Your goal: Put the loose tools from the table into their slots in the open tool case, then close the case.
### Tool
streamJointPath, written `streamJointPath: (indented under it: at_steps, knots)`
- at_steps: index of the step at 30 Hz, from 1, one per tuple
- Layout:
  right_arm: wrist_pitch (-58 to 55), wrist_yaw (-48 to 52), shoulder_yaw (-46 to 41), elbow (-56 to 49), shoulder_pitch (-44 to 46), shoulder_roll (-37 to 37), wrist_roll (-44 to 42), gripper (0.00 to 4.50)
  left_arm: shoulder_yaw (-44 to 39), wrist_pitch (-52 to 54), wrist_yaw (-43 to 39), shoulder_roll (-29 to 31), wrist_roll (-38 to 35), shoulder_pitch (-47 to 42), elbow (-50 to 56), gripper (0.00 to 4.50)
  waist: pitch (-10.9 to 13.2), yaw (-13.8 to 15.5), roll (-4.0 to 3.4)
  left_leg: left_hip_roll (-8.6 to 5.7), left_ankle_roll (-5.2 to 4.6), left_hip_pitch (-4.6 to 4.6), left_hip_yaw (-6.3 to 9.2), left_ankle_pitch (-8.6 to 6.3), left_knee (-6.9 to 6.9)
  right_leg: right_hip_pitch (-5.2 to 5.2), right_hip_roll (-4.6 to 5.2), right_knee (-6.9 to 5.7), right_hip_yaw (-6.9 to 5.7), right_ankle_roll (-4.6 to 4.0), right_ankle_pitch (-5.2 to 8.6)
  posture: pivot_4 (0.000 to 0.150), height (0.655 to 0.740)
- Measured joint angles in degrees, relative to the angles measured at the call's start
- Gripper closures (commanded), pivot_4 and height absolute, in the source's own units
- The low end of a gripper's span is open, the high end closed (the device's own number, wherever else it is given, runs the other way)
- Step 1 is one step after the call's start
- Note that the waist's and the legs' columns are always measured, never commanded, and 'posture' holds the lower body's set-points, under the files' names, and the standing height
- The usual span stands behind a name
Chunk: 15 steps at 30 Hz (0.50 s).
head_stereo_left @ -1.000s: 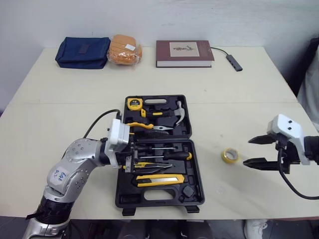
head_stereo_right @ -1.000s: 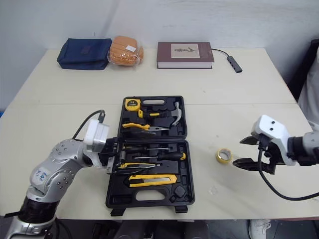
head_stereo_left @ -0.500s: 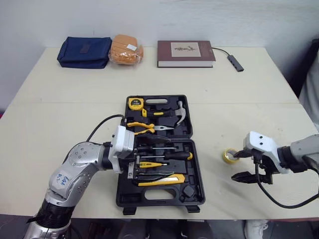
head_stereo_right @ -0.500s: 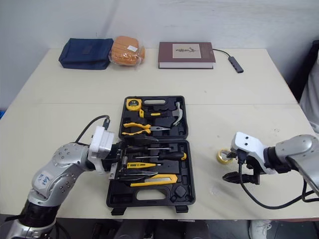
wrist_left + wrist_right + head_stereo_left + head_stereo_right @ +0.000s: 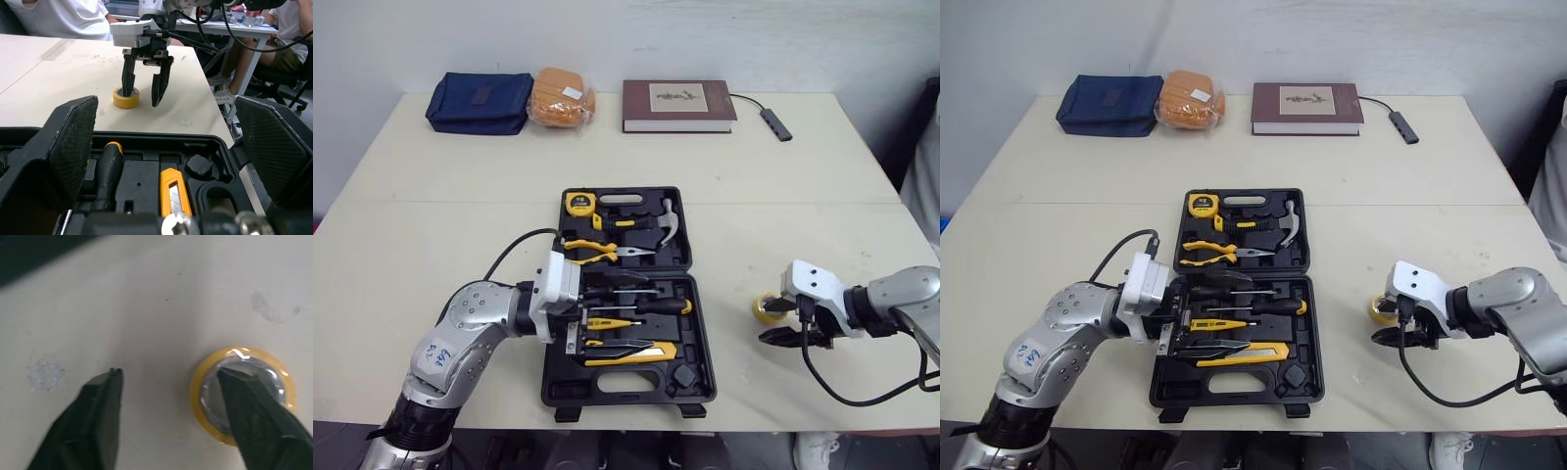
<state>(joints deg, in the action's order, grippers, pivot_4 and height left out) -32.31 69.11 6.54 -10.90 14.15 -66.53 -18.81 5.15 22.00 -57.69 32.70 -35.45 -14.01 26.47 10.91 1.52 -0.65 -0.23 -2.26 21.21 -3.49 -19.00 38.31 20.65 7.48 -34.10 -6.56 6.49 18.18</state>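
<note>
Since a second back, the right pincer (image 5: 773,321) had swung in from the right and dropped onto the yellow tape roll (image 5: 126,99). The roll sat on the worktop (image 5: 440,235) just right of the open tool case (image 5: 626,394). The pincer was spread wide, one finger over the roll's hole, the other over bare worktop on the near side. My worry: clamping on just that thin wall could skid or flip the roll away. The left pincer (image 5: 573,318), also spread, hung over the case's near half and might block the drop-off.
</note>
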Motion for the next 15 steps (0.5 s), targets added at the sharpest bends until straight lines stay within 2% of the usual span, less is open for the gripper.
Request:
streamJointPath:
  at_steps: [3, 4, 11, 15]
  knots:
    - [1.27, 0.46, 0.57, 0.23, 0.38, 0.0, 1.97, 4.12, 0.01, 0.0, 0.04, -0.02, 0.12, 0.0, 0.0, 0.0, 0.0, -0.03, 0.0, 0.0, 0.0, 0.0, 0.0, 0.0, 0.0, 0.0, -0.01, -0.01, 0.0, 0.0, 0.0, 0.15, 0.74]
    - [1.67, 0.95, 0.5, 0.22, 0.86, -0.11, 2.33, 4.46, 0.01, 0.0, 0.08, -0.01, 0.14, 0.11, 0.0, 0.0, 0.0, -0.04, 0.0, 0.01, 0.0, -0.03, 0.0, 0.0, 0.0, -0.03, -0.01, -0.04, 0.0, 0.0, 0.0, 0.15, 0.74]
    - [5.77, 5.24, -0.14, -0.84, 1.4, -0.02, 1.58, 4.46, 0.26, 0.07, -0.28, 0.63, 0.08, 0.89, 1.23, 0.0, 0.0, -0.14, 0.03, 0.02, 0.0, -0.03, 0.01, 0.0, -0.01, -0.02, -0.02, -0.14, 0.0, 0.0, 0.0, 0.15, 0.74]
    - [5.18, 8.17, -0.29, -7.78, 3.39, 0.91, -3.14, 4.46, -0.64, -0.77, -2.0, 2.28, -0.24, 1.38, 2.29, 0.0, 0.0, -0.2, 0.03, 0.04, 0.01, -0.04, 0.02, 0.0, 0.02, -0.02, -0.02, -0.09, 0.0, 0.0, 0.0, 0.15, 0.74]
